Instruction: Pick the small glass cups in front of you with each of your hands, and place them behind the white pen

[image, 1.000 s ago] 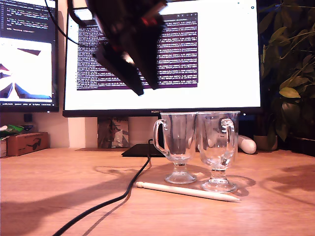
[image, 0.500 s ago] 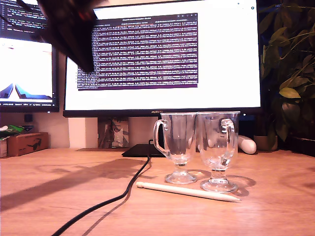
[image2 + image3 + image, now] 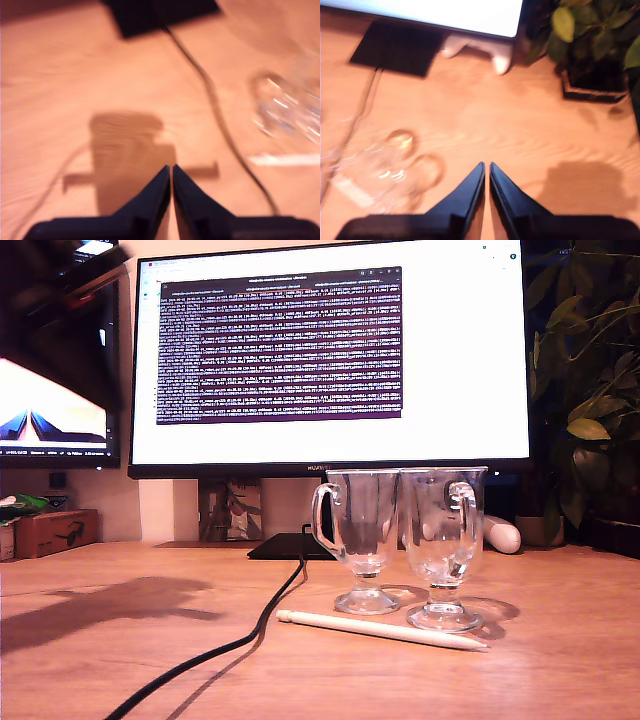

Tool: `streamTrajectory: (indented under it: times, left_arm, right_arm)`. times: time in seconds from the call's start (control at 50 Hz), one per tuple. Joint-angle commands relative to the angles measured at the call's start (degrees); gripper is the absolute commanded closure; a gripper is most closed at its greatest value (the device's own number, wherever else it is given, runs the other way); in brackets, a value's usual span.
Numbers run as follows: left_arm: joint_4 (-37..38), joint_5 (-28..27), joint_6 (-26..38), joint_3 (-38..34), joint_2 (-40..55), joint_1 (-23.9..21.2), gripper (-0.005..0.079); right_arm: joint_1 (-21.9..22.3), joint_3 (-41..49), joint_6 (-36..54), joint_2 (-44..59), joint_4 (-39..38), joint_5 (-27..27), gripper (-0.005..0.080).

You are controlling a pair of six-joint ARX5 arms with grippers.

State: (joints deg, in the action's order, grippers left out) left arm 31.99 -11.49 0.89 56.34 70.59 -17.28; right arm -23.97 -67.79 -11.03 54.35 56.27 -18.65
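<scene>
Cups first: two small glass cups stand upright on the tabletop (image 3: 120, 640) in front of the large monitor (image 3: 330, 355). The first glass cup (image 3: 362, 535) sits toward the exterior view's left, its loop handle pointing to that side. The second glass cup (image 3: 442, 540) stands just beside it, bowls touching or very nearly so, handle toward the exterior view's right. Both are empty and rest on their round feet.

The white pen (image 3: 380, 629) lies flat on the wood, nearer the camera than both cups, tapered tip toward the exterior view's right, just in front of the feet. A black cable (image 3: 260, 630) runs from the dark pad (image 3: 285, 546) under the monitor toward the exterior view's lower left, passing close to the pen's blunt end.

My first gripper (image 3: 171, 172) hangs above bare wood, jaws closed to a hairline gap, nothing between them; the cups appear blurred off to one side. My second gripper (image 3: 486, 169) is likewise pinched together and empty, above open tabletop, apart from the cups. A potted plant (image 3: 590, 390) stands at the exterior view's right. A dark arm part shows at the exterior view's upper left corner; which arm cannot be told.
</scene>
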Motion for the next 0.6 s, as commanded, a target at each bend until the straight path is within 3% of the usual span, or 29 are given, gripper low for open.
streamTrajectory:
  times: [0.0, 0.12, 0.3, 0.58]
  left_arm:
    - [-1.81, -0.02, -0.48, -2.89, -0.70, 1.38, 0.0759]
    - [-4.22, -0.02, -0.48, -5.33, -1.44, 3.74, 0.0759]
    - [-9.31, 0.13, -0.46, -9.22, -2.80, 6.38, 0.0759]
    - [-14.86, 2.58, -0.92, -16.61, -7.37, 9.55, 0.0759]
  right_arm:
    - [2.27, 3.65, 2.36, -0.15, -2.62, -0.28, 0.0765]
    - [7.58, 9.57, 3.67, -0.15, -10.10, 2.51, 0.0765]
    - [15.54, 16.72, 6.71, -0.15, -19.89, 14.62, 0.0765]
    - [22.58, 25.83, 10.27, -0.15, -29.38, 18.16, 0.0765]
